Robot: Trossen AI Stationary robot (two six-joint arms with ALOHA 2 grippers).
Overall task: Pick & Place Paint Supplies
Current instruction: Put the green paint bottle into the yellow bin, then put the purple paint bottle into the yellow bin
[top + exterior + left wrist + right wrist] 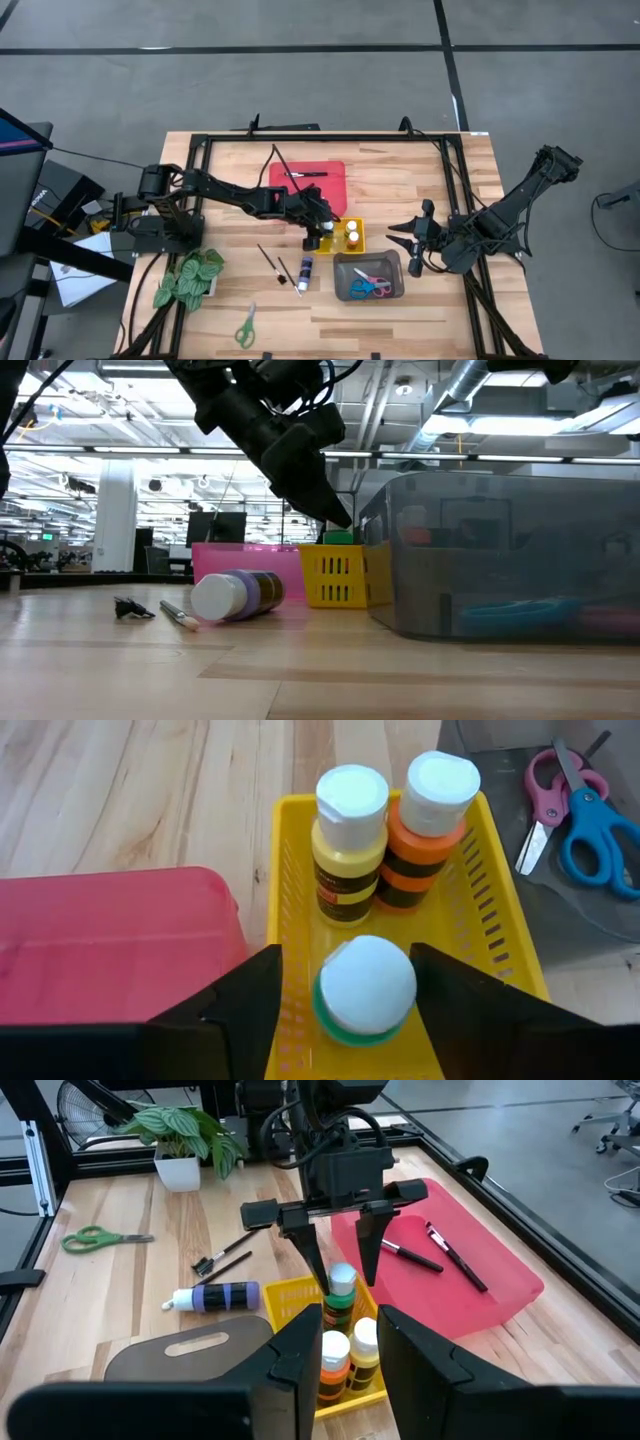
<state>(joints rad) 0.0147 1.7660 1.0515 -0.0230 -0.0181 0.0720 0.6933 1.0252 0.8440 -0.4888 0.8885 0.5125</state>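
Standing upright between the left claw's (345, 995) parted fingers, the white-capped green paint bottle (366, 990) sits in the yellow slotted tray (505, 935), claw straight above. Purple bottle (304, 271) lies at six o'clock on the wooden bench (440, 310). Right claw (415, 243) waits at three o'clock; grip unclear.
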